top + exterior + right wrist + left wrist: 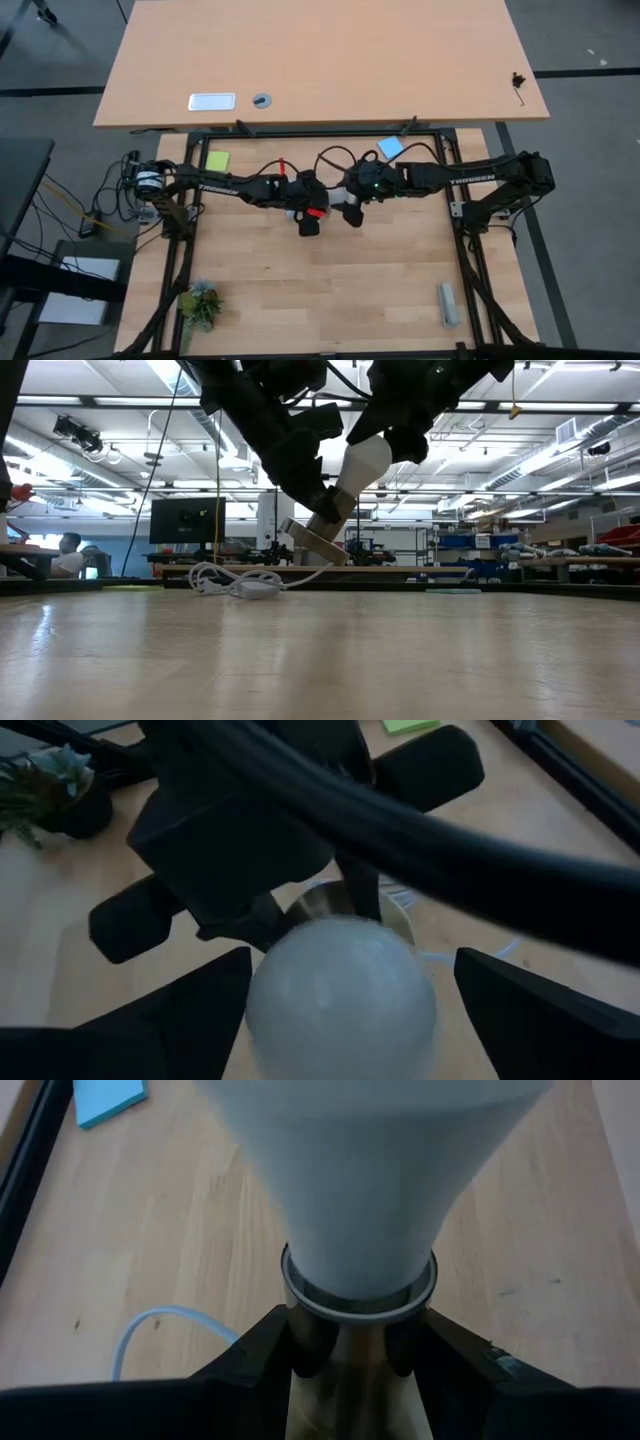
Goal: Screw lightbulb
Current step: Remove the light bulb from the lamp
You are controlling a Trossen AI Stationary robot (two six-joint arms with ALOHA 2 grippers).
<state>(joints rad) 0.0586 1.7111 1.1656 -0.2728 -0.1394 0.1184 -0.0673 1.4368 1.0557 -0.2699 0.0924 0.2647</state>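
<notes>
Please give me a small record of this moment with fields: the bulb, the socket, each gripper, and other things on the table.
lightbulb: white lightbulb, tilted, neck in the socket, raised above the table
socket: metal socket gripped at its sides by the left gripper
left gripper: left gripper shut on the socket
right gripper: right gripper open, fingers on either side of the bulb's dome, apart from it
cable: white cable lying on the table
other: green note, blue note, small plant

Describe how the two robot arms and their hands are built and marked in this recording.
Both arms are dark, slim and jointed. The left arm and right arm each carry white TROSSEN lettering. Black cables loop above the wrists, with red parts near the left hand. The right hand has broad, flat black fingers.
</notes>
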